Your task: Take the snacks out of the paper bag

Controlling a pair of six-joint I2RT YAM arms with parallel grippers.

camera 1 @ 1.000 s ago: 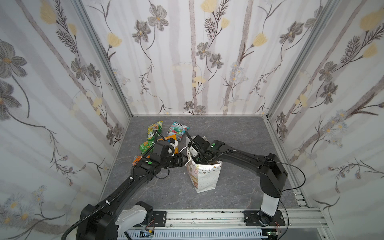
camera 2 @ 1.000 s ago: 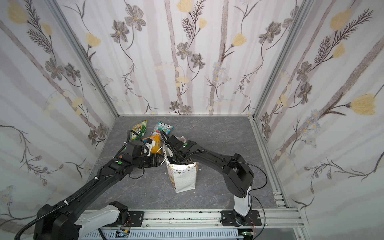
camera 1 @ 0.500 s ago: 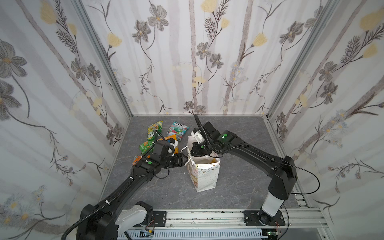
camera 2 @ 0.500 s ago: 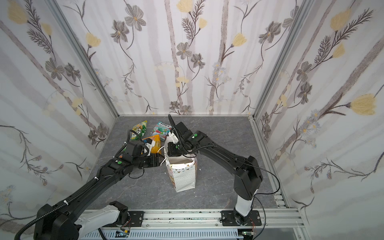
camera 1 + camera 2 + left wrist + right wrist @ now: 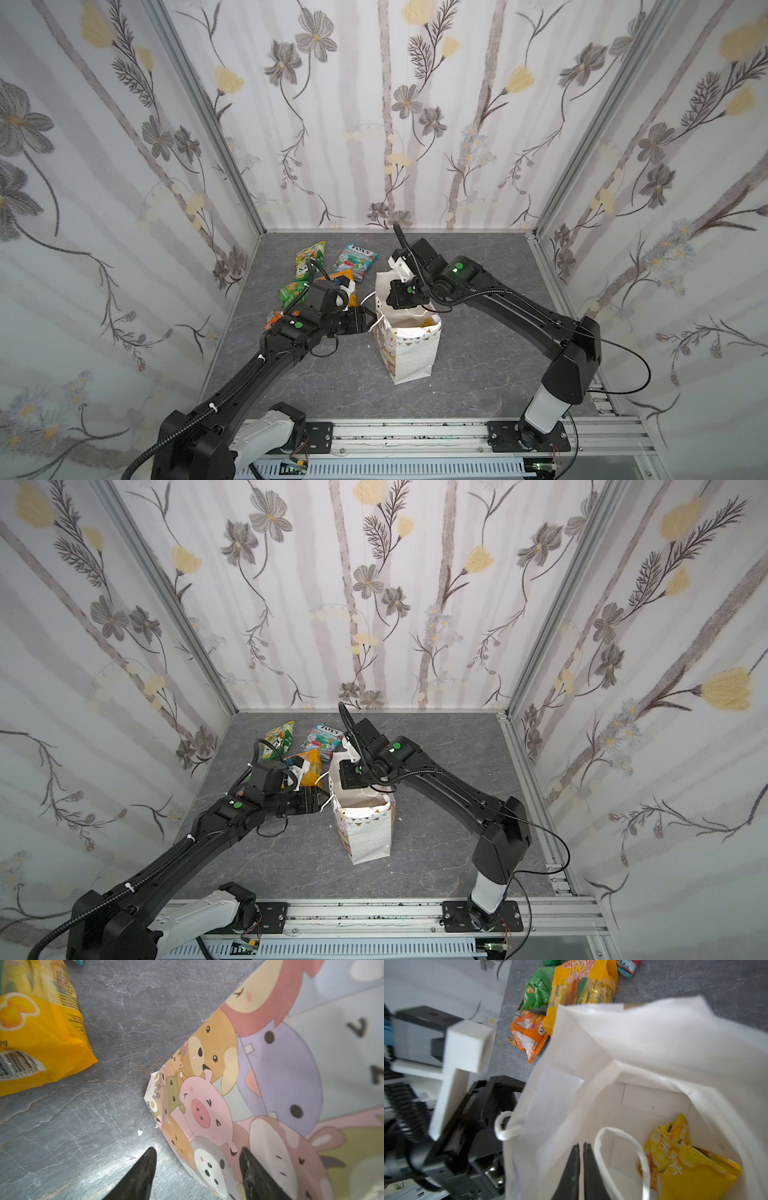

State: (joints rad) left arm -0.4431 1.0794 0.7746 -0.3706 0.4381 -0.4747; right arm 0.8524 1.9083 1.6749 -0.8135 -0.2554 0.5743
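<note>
the yellow pouch (image 5: 689, 1159) lies slanted on the floor of the upright paper bag (image 5: 409, 353), below and just aside of the right end effector (image 5: 581, 1151), which hangs over the mouth barely parted and empty, nearer than the left end effector (image 5: 197, 1149), spread outside the bag's wall.
</note>
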